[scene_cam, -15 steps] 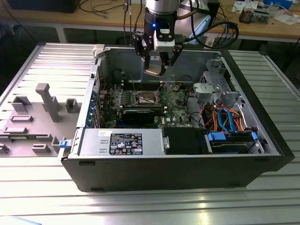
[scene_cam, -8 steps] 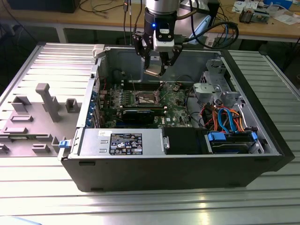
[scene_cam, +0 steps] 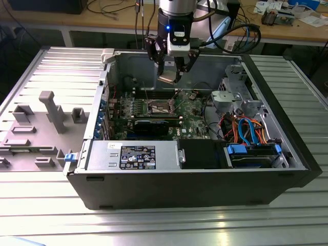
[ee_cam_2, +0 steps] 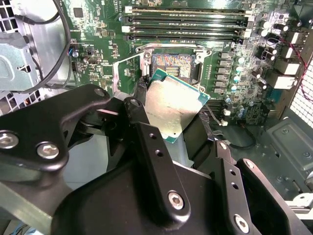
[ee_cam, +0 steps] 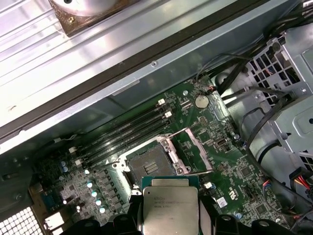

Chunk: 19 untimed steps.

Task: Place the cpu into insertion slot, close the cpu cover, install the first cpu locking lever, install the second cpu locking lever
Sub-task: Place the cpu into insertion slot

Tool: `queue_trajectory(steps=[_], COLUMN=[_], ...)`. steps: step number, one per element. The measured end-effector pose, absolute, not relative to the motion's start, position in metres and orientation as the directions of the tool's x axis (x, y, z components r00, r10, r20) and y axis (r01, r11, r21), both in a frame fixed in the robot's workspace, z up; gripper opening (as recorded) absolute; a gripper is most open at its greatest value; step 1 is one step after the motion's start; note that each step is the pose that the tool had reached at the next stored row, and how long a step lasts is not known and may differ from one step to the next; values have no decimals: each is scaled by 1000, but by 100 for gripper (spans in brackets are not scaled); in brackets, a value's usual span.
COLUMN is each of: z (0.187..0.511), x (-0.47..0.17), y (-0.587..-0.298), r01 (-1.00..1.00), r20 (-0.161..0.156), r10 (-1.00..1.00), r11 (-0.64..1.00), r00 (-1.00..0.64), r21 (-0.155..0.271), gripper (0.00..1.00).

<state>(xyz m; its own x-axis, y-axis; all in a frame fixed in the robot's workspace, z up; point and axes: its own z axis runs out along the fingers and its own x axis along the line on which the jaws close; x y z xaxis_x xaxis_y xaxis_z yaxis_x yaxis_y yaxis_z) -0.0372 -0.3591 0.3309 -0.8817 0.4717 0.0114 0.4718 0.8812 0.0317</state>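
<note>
My gripper (scene_cam: 171,70) hangs inside the open computer case, above the motherboard, shut on the cpu (scene_cam: 168,78). In the second wrist view the cpu (ee_cam_2: 173,105) is a silvery square with a green edge, tilted and pinched between the two black fingers (ee_cam_2: 142,122). Its printed face (ee_cam: 170,205) shows in the first wrist view. The insertion slot (ee_cam_2: 172,66) lies bare just beyond the chip, its golden-brown centre uncovered; it sits mid-board (scene_cam: 159,106) in the exterior view. The cpu cover (ee_cam: 188,152) stands flipped open beside the slot (ee_cam: 149,164).
Long black memory slots (ee_cam_2: 186,22) run beside the socket. A black expansion card (scene_cam: 154,123) and the grey power-supply box (scene_cam: 133,154) lie nearer the case front. A drive cage with coloured cables (scene_cam: 246,128) fills the exterior view's right. A grey fixture (scene_cam: 51,110) stands outside the case.
</note>
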Motion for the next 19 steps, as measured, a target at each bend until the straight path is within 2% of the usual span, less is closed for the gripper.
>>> queue_trajectory(steps=[19], z=[331], x=[-37], y=[-359], r01=[499], r20=[11], r10=[499], r11=[866], r00=[-867], r21=[32], gripper=[55])
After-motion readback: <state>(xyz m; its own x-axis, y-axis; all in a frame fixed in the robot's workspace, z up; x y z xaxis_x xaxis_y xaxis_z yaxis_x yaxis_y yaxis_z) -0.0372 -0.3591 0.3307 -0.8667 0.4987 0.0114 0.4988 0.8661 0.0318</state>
